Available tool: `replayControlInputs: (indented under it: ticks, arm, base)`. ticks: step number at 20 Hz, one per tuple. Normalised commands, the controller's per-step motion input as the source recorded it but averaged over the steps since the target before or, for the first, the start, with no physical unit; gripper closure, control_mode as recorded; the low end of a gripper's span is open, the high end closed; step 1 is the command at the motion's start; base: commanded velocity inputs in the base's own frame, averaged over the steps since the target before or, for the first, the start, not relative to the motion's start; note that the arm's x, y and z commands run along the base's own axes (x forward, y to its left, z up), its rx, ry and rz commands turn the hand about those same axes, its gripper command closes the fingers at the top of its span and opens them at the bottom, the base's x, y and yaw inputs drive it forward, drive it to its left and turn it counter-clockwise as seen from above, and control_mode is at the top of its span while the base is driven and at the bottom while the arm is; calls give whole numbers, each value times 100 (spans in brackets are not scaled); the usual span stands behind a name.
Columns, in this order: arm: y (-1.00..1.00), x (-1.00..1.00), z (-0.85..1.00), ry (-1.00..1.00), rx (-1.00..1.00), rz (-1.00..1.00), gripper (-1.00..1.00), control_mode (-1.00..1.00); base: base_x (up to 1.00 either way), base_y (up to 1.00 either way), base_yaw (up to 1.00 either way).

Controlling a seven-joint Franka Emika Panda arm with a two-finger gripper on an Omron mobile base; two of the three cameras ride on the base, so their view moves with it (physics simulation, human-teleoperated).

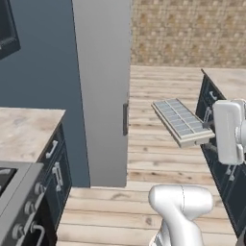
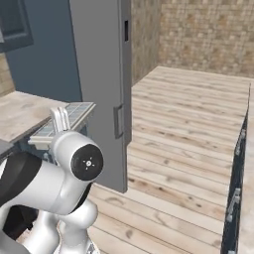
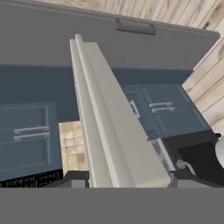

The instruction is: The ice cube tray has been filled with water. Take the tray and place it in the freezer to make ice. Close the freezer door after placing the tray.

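Carefully: flat light-grey ice cube tray (image 1: 181,122) of pale-blue cells, rigid, water-filled, spill-prone; clamped at one short end by gripper (image 3: 124,177); keep level.

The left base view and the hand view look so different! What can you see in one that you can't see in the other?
The left base view alone shows the ice cube tray's grid of pale-blue cells from above, the brick wall and the stove knobs. The hand view alone shows the tray edge-on, the hand shut on its near end, and blue cabinet doors behind. Both show the tray, the plain grey freezer door with its dark handle, and the wooden floor.
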Motion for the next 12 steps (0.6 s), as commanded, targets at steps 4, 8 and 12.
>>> replayControlInputs:
  ticks: [4, 8, 12]
  arm:
    - [0, 0, 0, 0, 0, 0, 100, 100]
    - [0, 0, 0, 0, 0, 0, 100, 100]
    - [0, 0, 0, 0, 0, 0, 100, 100]
  base:
    - [13, -49, -17]
    - [50, -30, -21]
    - [76, -10, -20]
